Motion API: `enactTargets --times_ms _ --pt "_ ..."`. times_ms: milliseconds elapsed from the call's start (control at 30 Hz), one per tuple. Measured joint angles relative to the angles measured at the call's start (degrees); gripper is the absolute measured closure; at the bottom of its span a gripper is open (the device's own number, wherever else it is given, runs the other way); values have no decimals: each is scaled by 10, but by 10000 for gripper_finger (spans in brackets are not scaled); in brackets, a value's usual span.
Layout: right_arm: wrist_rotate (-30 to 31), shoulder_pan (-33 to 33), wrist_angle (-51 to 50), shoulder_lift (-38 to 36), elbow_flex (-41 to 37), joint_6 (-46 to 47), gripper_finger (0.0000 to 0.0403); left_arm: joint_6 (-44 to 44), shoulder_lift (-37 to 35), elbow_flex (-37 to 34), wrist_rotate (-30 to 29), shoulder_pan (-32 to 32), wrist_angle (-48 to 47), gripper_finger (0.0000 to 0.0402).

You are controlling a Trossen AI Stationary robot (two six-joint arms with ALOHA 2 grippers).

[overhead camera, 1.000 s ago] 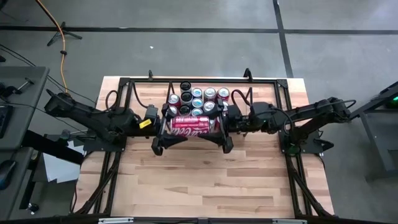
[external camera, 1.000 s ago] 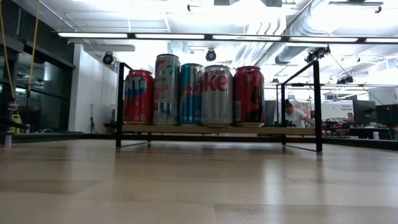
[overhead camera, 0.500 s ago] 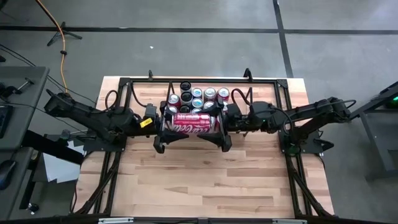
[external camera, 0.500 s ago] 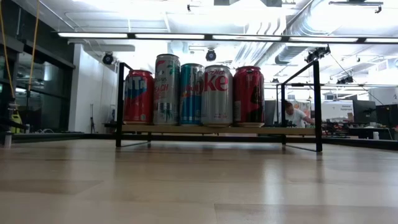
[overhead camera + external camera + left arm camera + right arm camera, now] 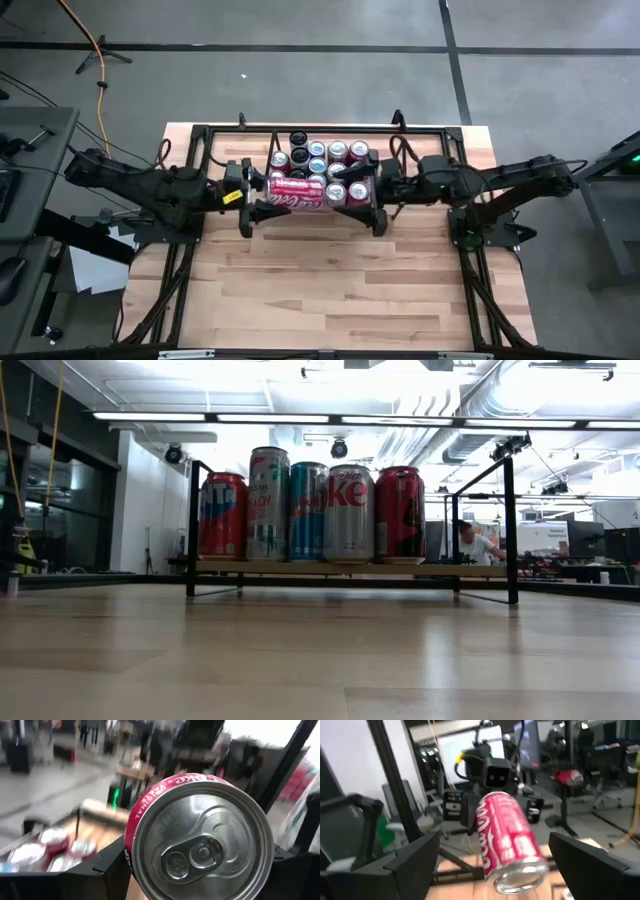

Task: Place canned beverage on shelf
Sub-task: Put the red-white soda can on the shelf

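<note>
The can [image 5: 296, 193] lies sideways above the shelf [image 5: 372, 217], long axis left-right; left gripper [image 5: 250, 196] clamped on its end; right gripper [image 5: 352, 192] just right, jaws apart.

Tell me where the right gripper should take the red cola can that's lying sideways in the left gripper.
I'd grip the red can round its side wall near the free base end, coming in end-on from the right. It lies level, lid end in the left gripper, base pointing at the open right gripper.
</note>
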Motion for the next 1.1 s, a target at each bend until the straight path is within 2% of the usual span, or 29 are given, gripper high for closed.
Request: enactTargets --times_ms 100,233,300,467,600,767,900,1100 --pt "19 1 -49 -13 0 7 42 -39 3 25 3 0 -122 167" --pt "24 2 -116 -10 0 25 41 -54 63 92 37 13 -238 167" --pt "24 2 -158 -2 -1 26 41 -41 105 134 59 20 -275 167" --pt "24 10 -193 16 0 33 41 18 208 238 63 28 -381 167" --pt "22 22 -249 39 -1 25 41 60 272 288 82 34 -427 167" --pt "22 40 -283 80 -1 41 41 64 327 296 139 34 -435 167" --pt "26 54 -317 90 -1 64 41 37 357 273 170 16 -444 167" --pt "77 72 -405 79 -1 93 41 -16 381 222 184 -29 -469 167"
